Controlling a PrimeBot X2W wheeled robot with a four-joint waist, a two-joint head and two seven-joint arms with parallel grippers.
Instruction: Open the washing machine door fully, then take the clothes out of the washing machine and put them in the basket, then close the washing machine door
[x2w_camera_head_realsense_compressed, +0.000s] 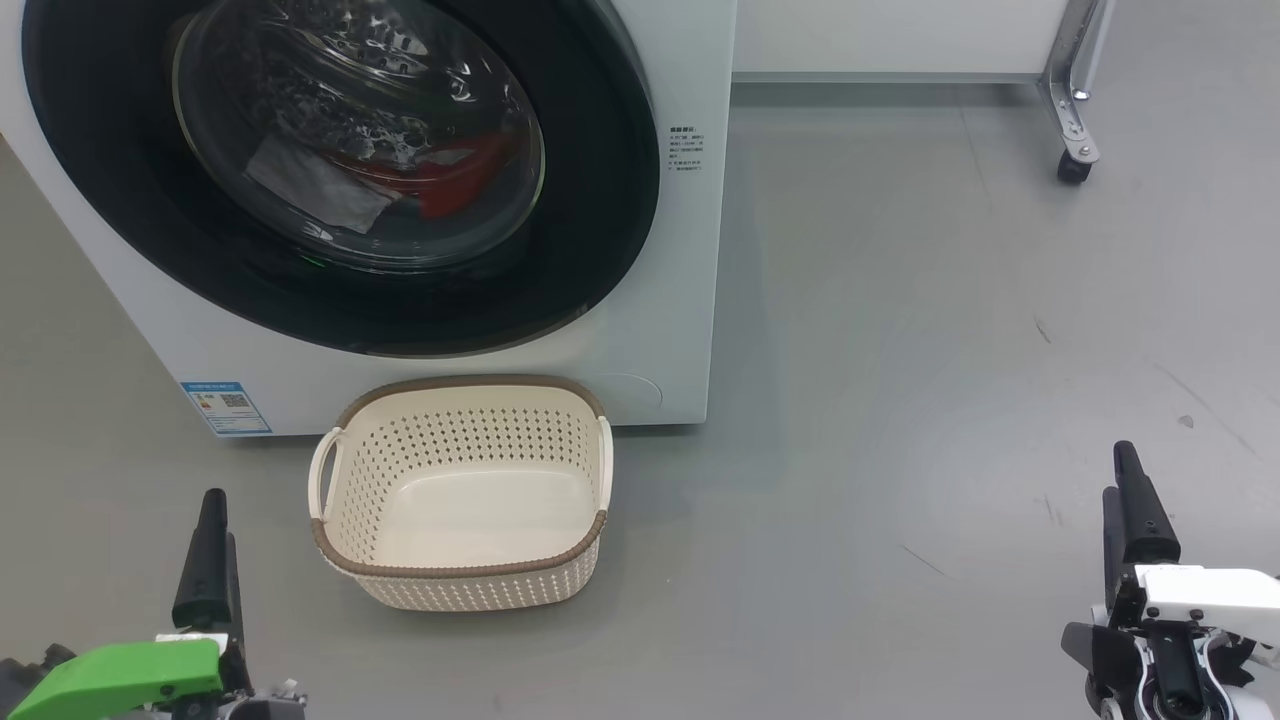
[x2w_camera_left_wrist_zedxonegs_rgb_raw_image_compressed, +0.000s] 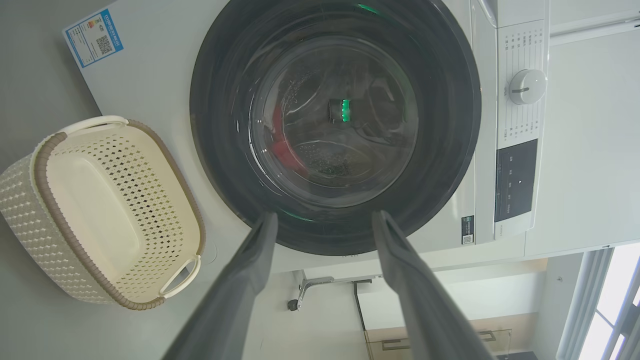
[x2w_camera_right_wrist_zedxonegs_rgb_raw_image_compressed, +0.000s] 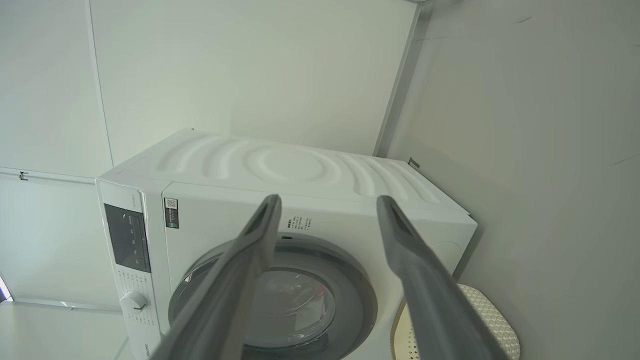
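Washing machine door (x2w_camera_head_realsense_compressed: 340, 180) shut, glossy black rim, red clothes (x2w_camera_head_realsense_compressed: 460, 182) behind glass

1. The washing machine (x2w_camera_head_realsense_compressed: 680, 320) has a blue label (x2w_camera_head_realsense_compressed: 226, 407) low on its front with a square code. Its words are too tiny to read.
2. The small print (x2w_camera_head_realsense_compressed: 686, 150) higher up is too tiny to read too.

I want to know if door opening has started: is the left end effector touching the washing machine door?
Apart. The head view shows the left end effector low down, with a stretch of grey floor between it and the washing machine door.
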